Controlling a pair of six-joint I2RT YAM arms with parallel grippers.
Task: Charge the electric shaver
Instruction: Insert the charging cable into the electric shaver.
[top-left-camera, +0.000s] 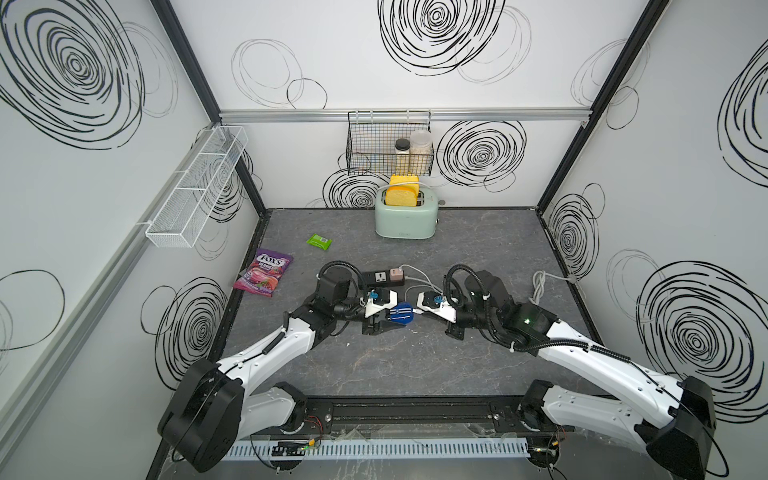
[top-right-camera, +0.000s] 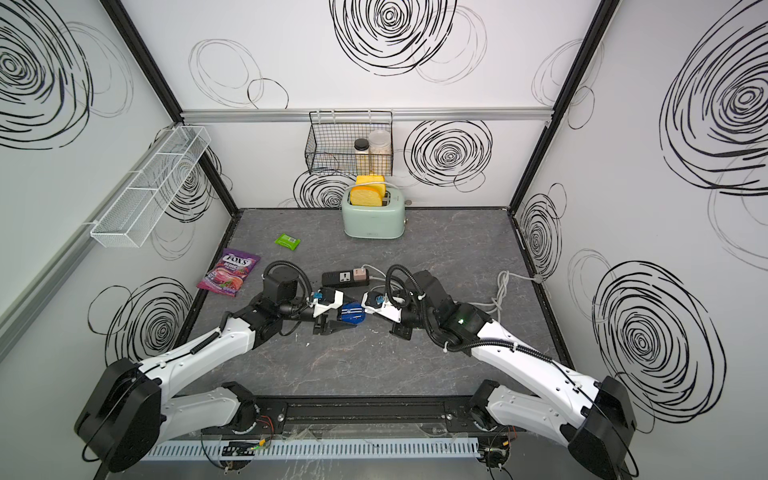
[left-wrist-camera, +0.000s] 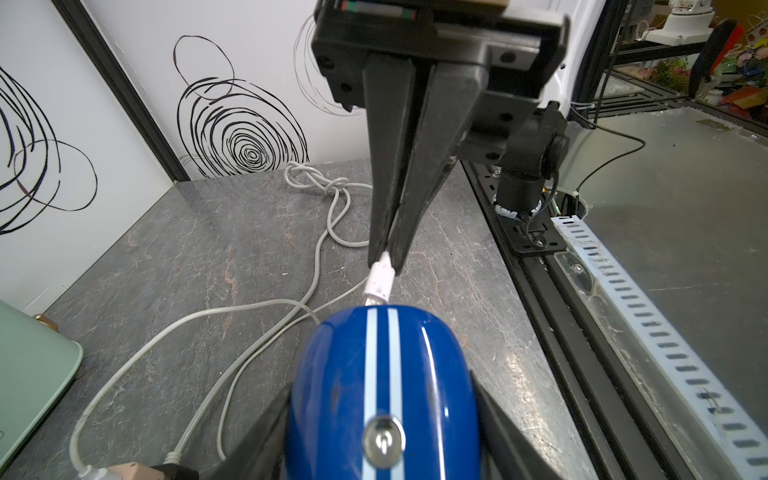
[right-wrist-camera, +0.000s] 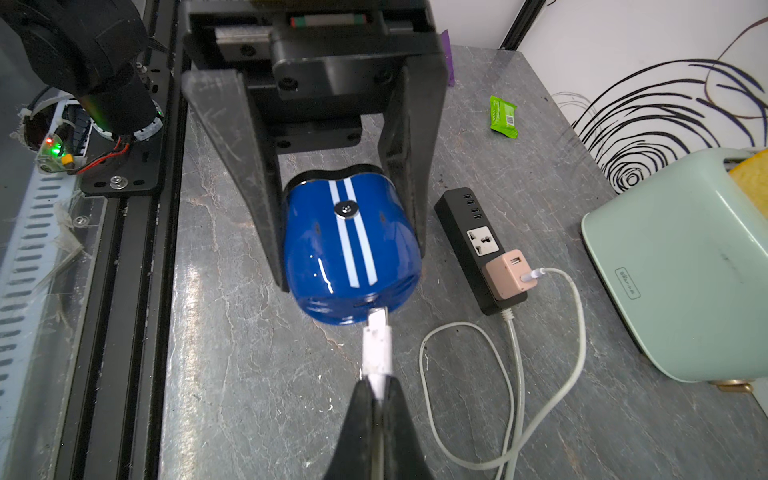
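A: What lies closest in the right wrist view?
B: The right tool (right-wrist-camera: 377, 386), pinched almost shut on the white plug (right-wrist-camera: 377, 345). The plug's metal tip is set at the port in the end of the shaver (right-wrist-camera: 349, 232). The shaver is held above the worktop (right-wrist-camera: 249, 395) and is clamped across its sides by the left tool (right-wrist-camera: 351, 268), spread to the shaver's width.

A: Is the plug home?
B: That cannot be told. Some bare metal is shown, so it is judged not fully seated.

A: How should the push be made?
B: The plug should be held in line with the shaver's length and driven straight toward the left tool, without twist. A firm left grip is needed so that the glossy shell is not slid back. The plug is gripped near its tail, so bending there is to be watched for. Slack is seen in the cable (right-wrist-camera: 583, 332), so no tug is expected.

A: And the supply?
B: Just beside the left tool, a power strip (right-wrist-camera: 478, 249) is laid. A pink adapter (right-wrist-camera: 507, 274) is seated in it, with the cable plugged in.

A: Containers?
B: Well beyond both tools, a wire basket (top-left-camera: 361, 145) is hung on the back wall, with two jars (top-left-camera: 402, 156) stood in it. Below it, a toaster (top-left-camera: 405, 226) is loaded with two yellow slices (top-left-camera: 401, 195). On the left tool's side, a mesh rack (top-left-camera: 183, 203) is fixed to the wall. Nothing is seen in it.
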